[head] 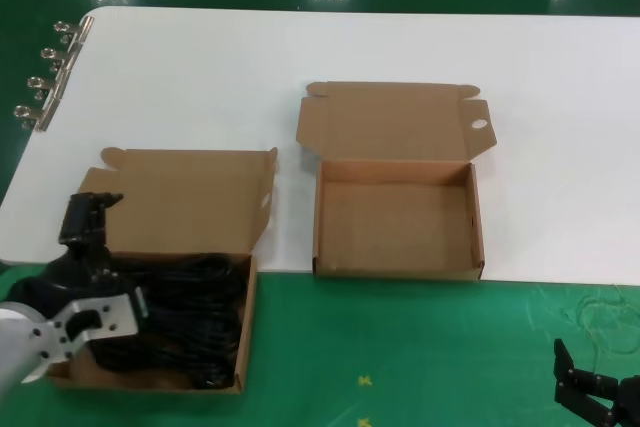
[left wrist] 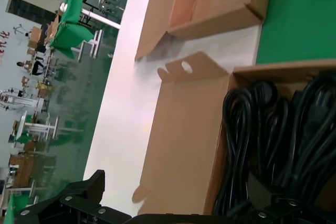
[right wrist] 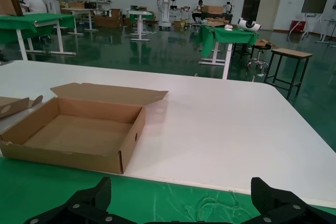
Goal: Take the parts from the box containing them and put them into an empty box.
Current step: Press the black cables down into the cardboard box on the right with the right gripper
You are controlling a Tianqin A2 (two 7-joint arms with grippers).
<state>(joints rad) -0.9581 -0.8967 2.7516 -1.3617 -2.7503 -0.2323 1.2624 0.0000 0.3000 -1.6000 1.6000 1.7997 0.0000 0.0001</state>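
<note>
The black power cables [head: 190, 297] lie loosely coiled in the open brown box [head: 180, 187] at the near left, its lid standing open at the back. My left gripper [head: 92, 242] is open over that box's left side. In the left wrist view one finger [left wrist: 92, 187] is outside the lid [left wrist: 184, 145] and the other is down among the cables [left wrist: 283, 140]. The empty box [head: 395, 217], whose flap has a round hole, sits open to the right and also shows in both wrist views [left wrist: 210, 3] [right wrist: 79, 132]. My right gripper [head: 592, 394] [right wrist: 181, 203] is open over the green mat.
The white table [head: 560, 97] carries the empty box; the cable box overhangs onto the green mat [head: 400, 347]. Several binder clips [head: 45, 87] line the table's far left edge. Thin scratch-like marks [head: 605, 312] show on the mat near my right gripper.
</note>
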